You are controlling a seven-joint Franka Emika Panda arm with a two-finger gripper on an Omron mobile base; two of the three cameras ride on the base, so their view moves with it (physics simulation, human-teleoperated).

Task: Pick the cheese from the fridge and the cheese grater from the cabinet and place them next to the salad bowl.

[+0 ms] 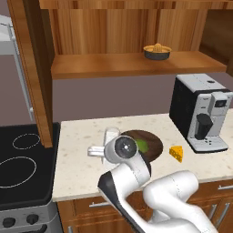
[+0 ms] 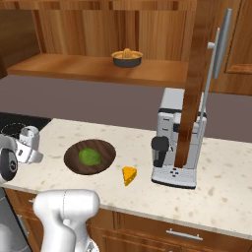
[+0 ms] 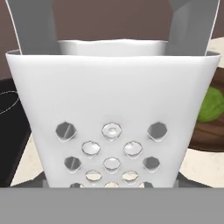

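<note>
The cheese grater (image 3: pixel 112 109), pale metal with punched holes, stands between the fingers of my gripper (image 3: pixel 112 183), which is shut on it. From the base it shows as a pale box (image 1: pixel 110 135) just left of the salad bowl (image 1: pixel 154 143), low over the counter; whether it touches the counter I cannot tell. The dark wooden bowl (image 2: pixel 106 147) holds green salad (image 3: pixel 212 105). On the counter just right of the bowl lies the cheese (image 1: pixel 176 153), a small orange wedge (image 2: pixel 129 175). The cabinet (image 1: pixel 136 63) stands open above. The fridge is out of view.
A coffee machine (image 1: pixel 202 111) stands at the counter's right end. A black stovetop (image 1: pixel 22 168) adjoins the counter on the left. A small dark bowl with an orange item (image 1: pixel 157 51) sits on the cabinet shelf. The open cabinet door (image 2: pixel 197 74) hangs in front of the coffee machine.
</note>
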